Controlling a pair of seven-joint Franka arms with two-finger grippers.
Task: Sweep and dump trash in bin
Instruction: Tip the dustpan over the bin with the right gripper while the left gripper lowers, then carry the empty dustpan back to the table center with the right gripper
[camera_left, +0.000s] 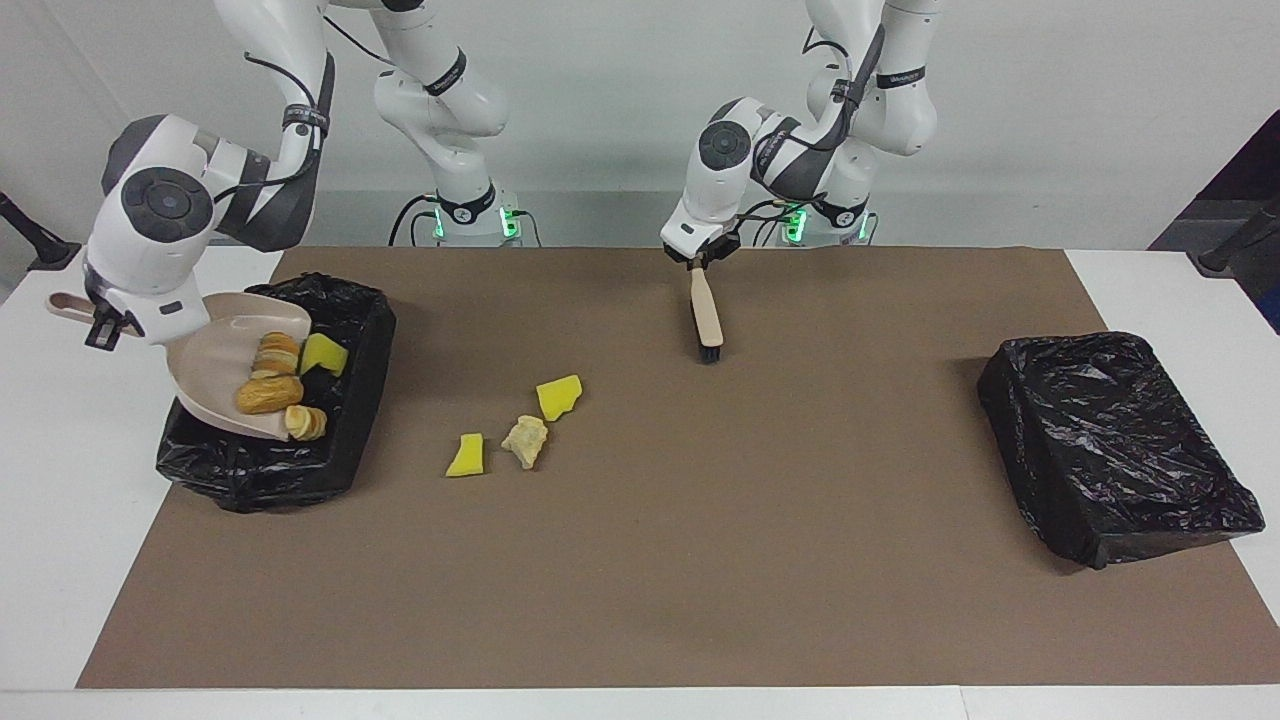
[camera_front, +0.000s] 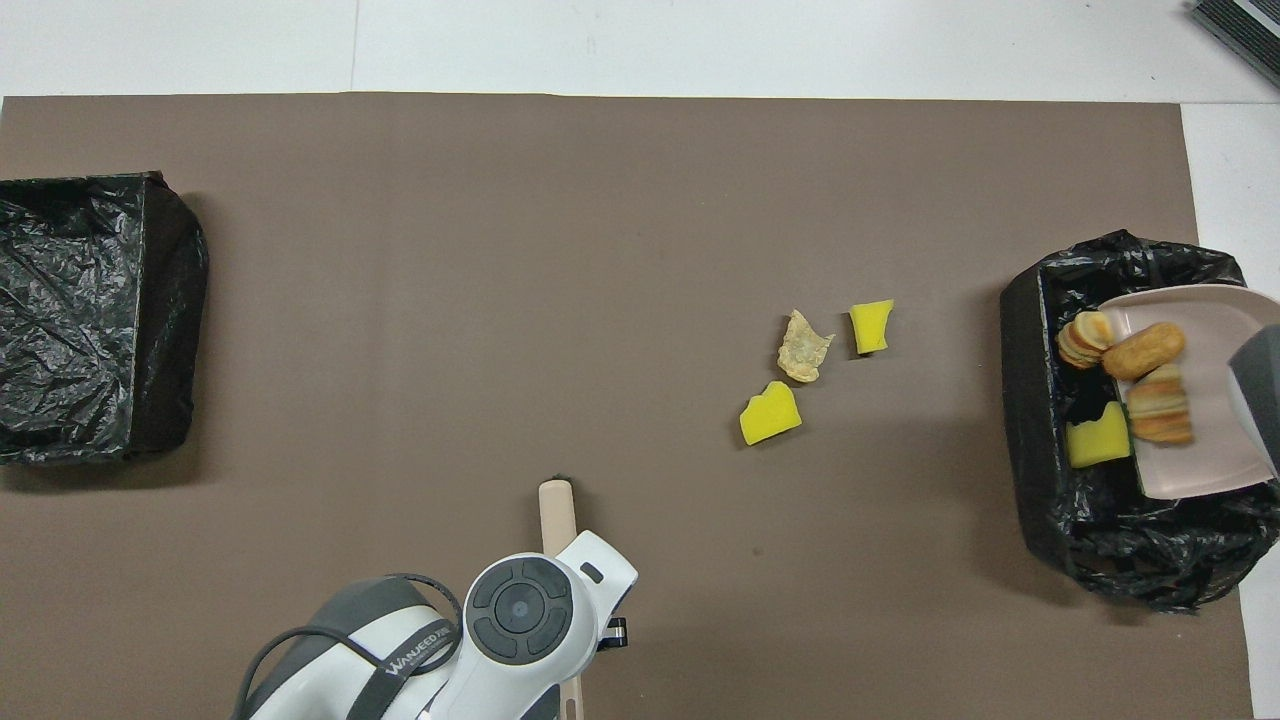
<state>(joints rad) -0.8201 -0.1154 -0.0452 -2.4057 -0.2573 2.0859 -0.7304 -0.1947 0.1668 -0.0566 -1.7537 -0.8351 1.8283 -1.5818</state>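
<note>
Three scraps lie together on the brown mat (camera_left: 700, 560) — two yellow sponge chunks (camera_left: 559, 396) (camera_front: 770, 414) and a pale beige lump (camera_left: 526, 440) (camera_front: 803, 346) between them. Three bread-like lumps (camera_left: 269, 394) (camera_front: 1143, 350) sit on the tilted dustpan (camera_left: 210, 345) (camera_front: 1205, 455) over the black-lined bin (camera_left: 345, 440) (camera_front: 1030, 400) — another yellow chunk (camera_left: 324, 354) (camera_front: 1096, 441) inside.

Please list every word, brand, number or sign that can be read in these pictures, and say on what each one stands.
"WANJEEDA" or similar, last letters uncertain: on the black band of the left arm, overhead view.
Small white lettering on the black band of the left arm's upper link, facing view: too small to read.
Nothing else carries text.
</note>
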